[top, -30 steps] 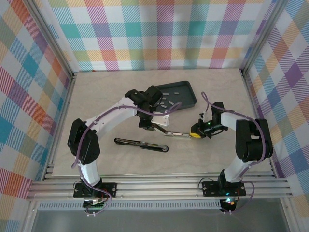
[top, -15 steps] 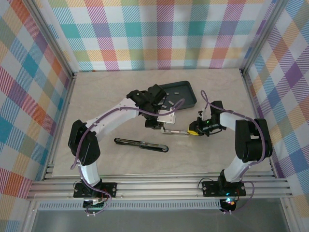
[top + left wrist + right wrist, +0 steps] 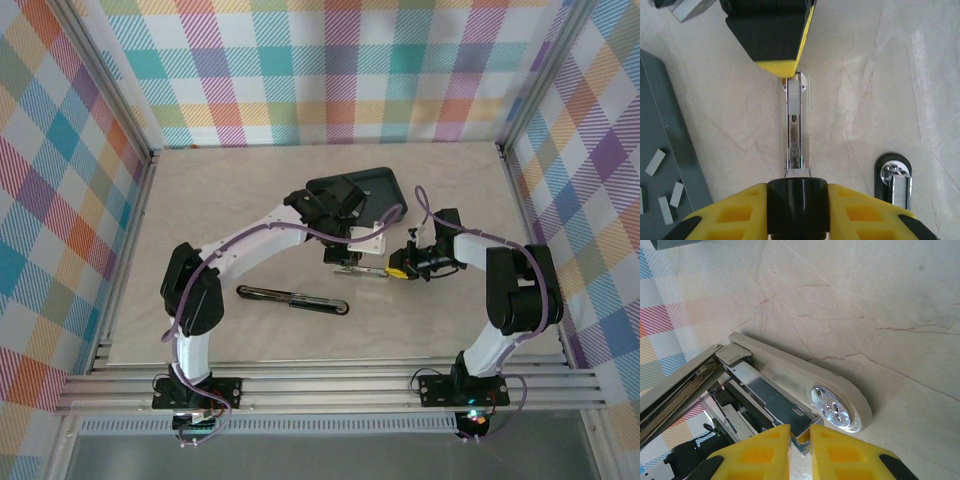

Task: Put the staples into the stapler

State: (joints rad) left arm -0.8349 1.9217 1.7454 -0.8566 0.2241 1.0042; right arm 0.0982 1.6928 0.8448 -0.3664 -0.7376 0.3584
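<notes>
Pale stapler [image 3: 368,270] lies opened up on the counter [image 3: 230,200], metal rail bare, w/ a hand at each end.

L hand [image 3: 345,262] is at the stapler's left end. In the L wrist view its yellow fingers [image 3: 735,210] sit apart around the black end of its raised top arm, so it looks clamped on the stapler. R hand [image 3: 403,269] is at the stapler's right end. In the R wrist view the fingers [image 3: 755,450] are almost together, pinching the metal rail edge just beside the round silver plate [image 3: 832,409] on the base.

Staples [image 3: 655,162]: several short grey strips lying loose in the dark grey tray [image 3: 385,195], just behind the stapler, partly under the L arm. None seen in the rail.

Second stapler, black [image 3: 295,297], lies flat in front of and to the left of the pale one, apart from it and from both hands.
</notes>
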